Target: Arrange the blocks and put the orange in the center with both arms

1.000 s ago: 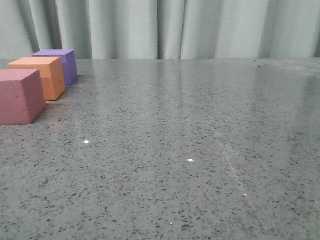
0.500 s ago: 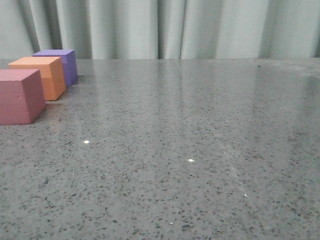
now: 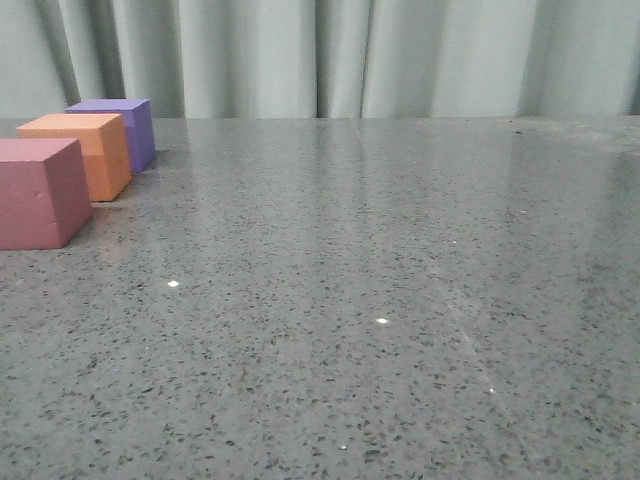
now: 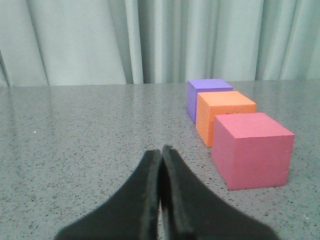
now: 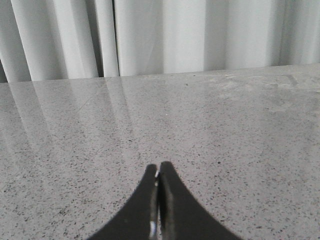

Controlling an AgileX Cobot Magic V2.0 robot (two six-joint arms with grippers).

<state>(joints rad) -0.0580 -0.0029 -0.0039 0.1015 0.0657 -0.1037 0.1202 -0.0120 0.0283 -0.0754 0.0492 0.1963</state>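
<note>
Pink-red cube (image 3: 38, 192), orange cube (image 3: 80, 155), purple cube (image 3: 118, 130) in row at surface (image 3: 380, 300) 10 o'clock; left hand (image 4: 161, 152), right hand (image 5: 159, 167) both closed, empty.

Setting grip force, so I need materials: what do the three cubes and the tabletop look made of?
The pink-red cube, orange cube and purple cube look like matte foam: dull faces that show no glare. The tabletop looks like polished speckled stone: glossy grey, reflecting the curtain.
</note>
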